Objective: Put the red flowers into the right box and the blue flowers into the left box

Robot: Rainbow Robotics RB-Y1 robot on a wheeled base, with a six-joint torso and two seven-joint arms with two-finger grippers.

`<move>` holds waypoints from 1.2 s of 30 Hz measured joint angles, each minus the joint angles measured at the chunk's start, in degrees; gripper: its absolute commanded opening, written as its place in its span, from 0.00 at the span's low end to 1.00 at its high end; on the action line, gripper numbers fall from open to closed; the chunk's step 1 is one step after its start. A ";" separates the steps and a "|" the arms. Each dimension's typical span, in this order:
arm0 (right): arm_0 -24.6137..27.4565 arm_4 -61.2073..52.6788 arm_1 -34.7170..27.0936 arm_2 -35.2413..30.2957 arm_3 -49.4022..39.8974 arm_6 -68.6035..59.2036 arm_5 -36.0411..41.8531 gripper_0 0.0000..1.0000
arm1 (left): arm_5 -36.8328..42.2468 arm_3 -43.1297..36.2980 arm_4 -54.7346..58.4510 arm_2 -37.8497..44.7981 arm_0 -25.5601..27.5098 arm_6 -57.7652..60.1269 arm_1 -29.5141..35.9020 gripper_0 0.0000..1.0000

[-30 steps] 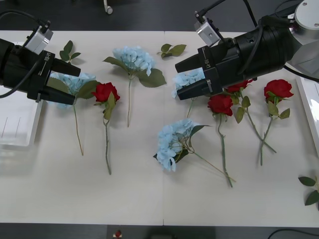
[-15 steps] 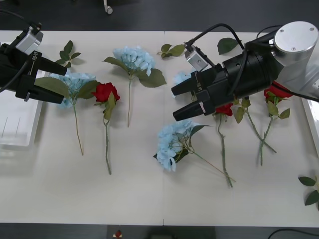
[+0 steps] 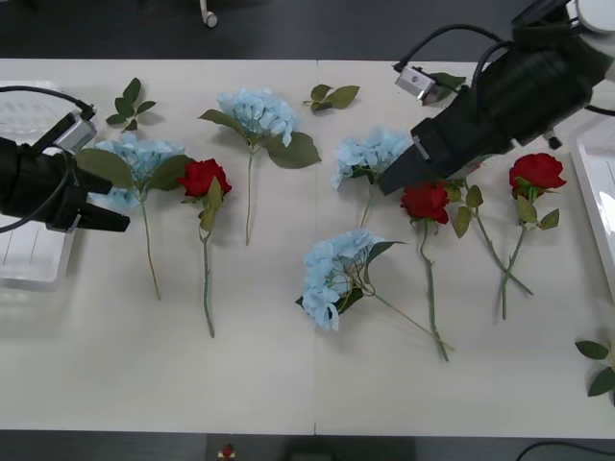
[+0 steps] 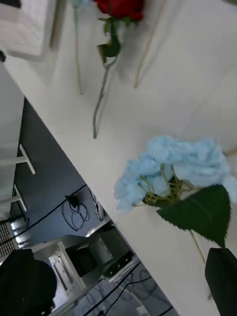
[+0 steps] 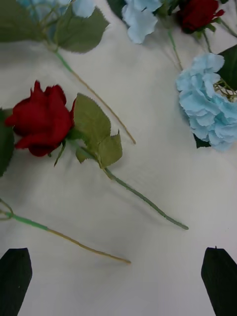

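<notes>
Several blue flowers lie on the white table: one (image 3: 144,158) at far left, one (image 3: 258,110) at the back, one (image 3: 370,154) in the middle and one (image 3: 332,274) nearer the front. Red flowers lie at left (image 3: 202,178) and at right (image 3: 425,202) (image 3: 536,171). My left gripper (image 3: 115,204) is open just left of the leftmost blue flower; its wrist view shows a red flower (image 5: 42,118) ahead of the empty fingers. My right gripper (image 3: 389,182) is open over the middle blue flower's near edge. The left box (image 3: 19,274) and right box (image 3: 601,182) sit at the table's ends.
Loose green leaf sprigs lie at the back left (image 3: 130,101), back middle (image 3: 332,96) and front right (image 3: 601,365). The right arm covers the table behind the right-hand roses. The table's front edge (image 3: 307,423) runs beyond the flower stems.
The right arm has swung back and to the right, uncovering the middle blue flower. The left gripper has moved nearer and lower, beside the leftmost blue flower.
</notes>
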 measured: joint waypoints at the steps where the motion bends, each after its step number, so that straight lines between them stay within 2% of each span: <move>1: -0.42 0.42 -1.10 0.00 0.00 -2.96 0.48 1.00 | -0.19 -0.55 -1.11 0.00 0.40 1.98 0.00 1.00; 5: -1.29 1.96 -6.03 0.01 -0.02 -13.77 1.03 1.00 | -0.22 -3.18 -6.25 0.00 1.14 11.32 0.00 1.00; 10: -1.29 7.74 -10.61 0.01 0.28 -19.18 1.03 1.00 | 0.36 -10.31 -15.33 0.00 1.14 36.06 0.00 1.00; 15: -1.18 13.17 -12.11 0.04 3.24 -26.44 1.03 1.00 | 0.50 -17.19 -22.73 -1.88 0.87 48.78 0.00 1.00; 19: 0.40 18.62 -12.09 0.06 5.10 -27.82 -0.46 1.00 | 0.50 -17.76 -25.43 -7.25 -1.67 63.24 0.00 1.00; 24: 5.13 23.62 -12.09 0.06 6.12 -27.82 -6.10 1.00 | 0.50 -14.82 -28.97 -12.56 -5.66 65.24 -0.07 1.00; 27: 8.71 25.82 -12.07 0.08 6.23 -27.82 -11.77 1.00 | 0.50 -12.67 -31.59 -12.97 -6.70 65.31 -0.60 1.00; 30: 11.81 29.00 -11.97 0.08 6.24 -27.81 -14.12 1.00 | 0.50 -10.24 -33.81 -12.95 -7.42 65.57 -1.55 1.00; 36: 13.78 33.72 -9.23 0.08 10.39 -27.81 -16.29 1.00 | 0.50 -6.10 -36.80 -13.17 -8.84 65.62 -3.94 1.00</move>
